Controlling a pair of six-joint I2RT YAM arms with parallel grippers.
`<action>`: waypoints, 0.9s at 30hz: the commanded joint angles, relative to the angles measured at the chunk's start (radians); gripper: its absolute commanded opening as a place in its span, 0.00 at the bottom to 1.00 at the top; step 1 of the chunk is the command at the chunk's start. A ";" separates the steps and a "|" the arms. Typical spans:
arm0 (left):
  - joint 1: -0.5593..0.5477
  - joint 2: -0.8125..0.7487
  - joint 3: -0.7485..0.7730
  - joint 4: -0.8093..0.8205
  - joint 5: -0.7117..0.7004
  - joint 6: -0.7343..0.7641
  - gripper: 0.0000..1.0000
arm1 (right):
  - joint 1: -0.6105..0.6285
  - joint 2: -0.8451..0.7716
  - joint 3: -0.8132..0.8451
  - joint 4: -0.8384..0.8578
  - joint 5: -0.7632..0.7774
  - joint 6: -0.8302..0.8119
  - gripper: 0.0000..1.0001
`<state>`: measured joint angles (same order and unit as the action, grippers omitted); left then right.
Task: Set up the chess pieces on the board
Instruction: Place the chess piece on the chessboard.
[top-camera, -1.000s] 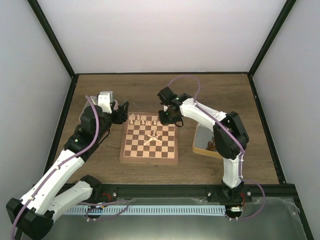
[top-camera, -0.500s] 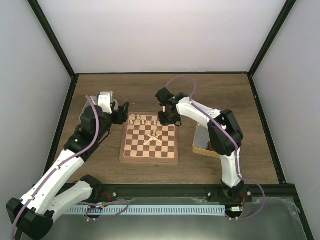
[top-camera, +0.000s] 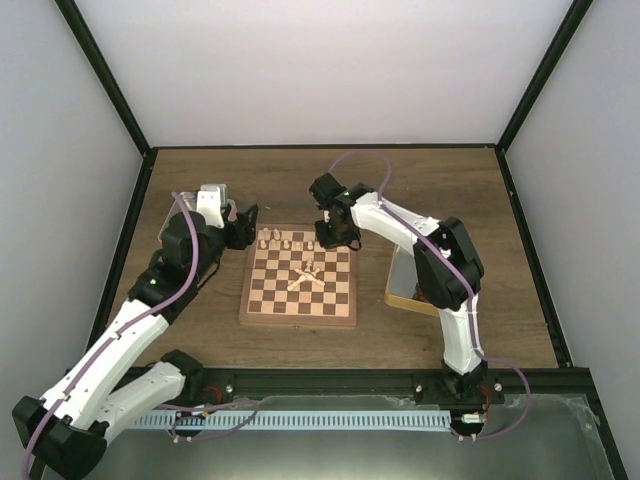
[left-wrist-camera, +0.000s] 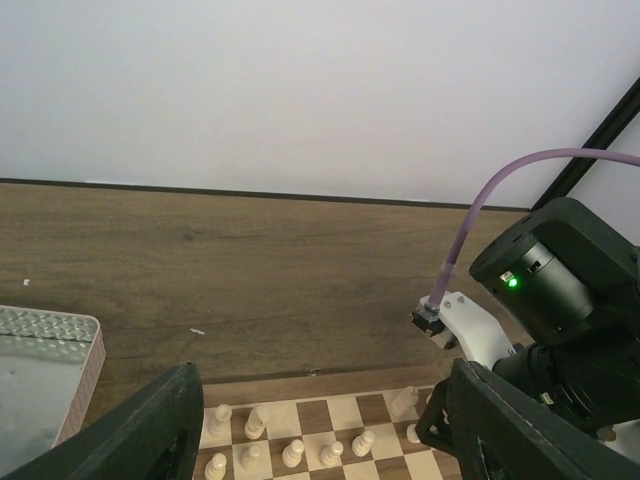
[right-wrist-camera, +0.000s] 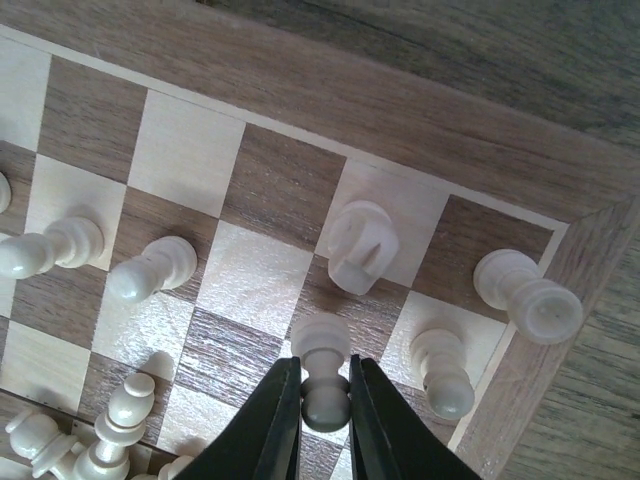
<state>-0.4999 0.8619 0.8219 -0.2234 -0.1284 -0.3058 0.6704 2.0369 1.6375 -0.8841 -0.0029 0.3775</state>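
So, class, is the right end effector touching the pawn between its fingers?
Touching. Right wrist view: the right end effector clamps the pawn on both sides, no gap.

Your right gripper (right-wrist-camera: 323, 375) pinches a pawn (right-wrist-camera: 320, 340) upright on the board (right-wrist-camera: 430, 125) (corner region); knight (right-wrist-camera: 360, 245) just ahead, rook (right-wrist-camera: 528, 297) ahead-right, second pawn (right-wrist-camera: 445, 365) just right.

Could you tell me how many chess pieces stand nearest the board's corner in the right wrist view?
4: rook on the corner square, knight beside it, one pawn before the rook, another pawn in the right gripper. Others stand farther left.
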 joint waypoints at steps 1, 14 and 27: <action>0.000 -0.008 -0.007 0.004 0.006 0.007 0.69 | -0.002 0.020 0.047 -0.011 0.021 -0.006 0.16; 0.000 -0.006 -0.008 0.007 0.009 0.005 0.69 | -0.001 0.020 0.050 -0.010 0.017 -0.014 0.17; 0.000 -0.001 -0.007 0.009 0.013 0.004 0.69 | 0.000 0.021 0.044 0.017 0.037 -0.013 0.08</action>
<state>-0.4999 0.8619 0.8207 -0.2230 -0.1261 -0.3061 0.6708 2.0487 1.6432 -0.8848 0.0059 0.3706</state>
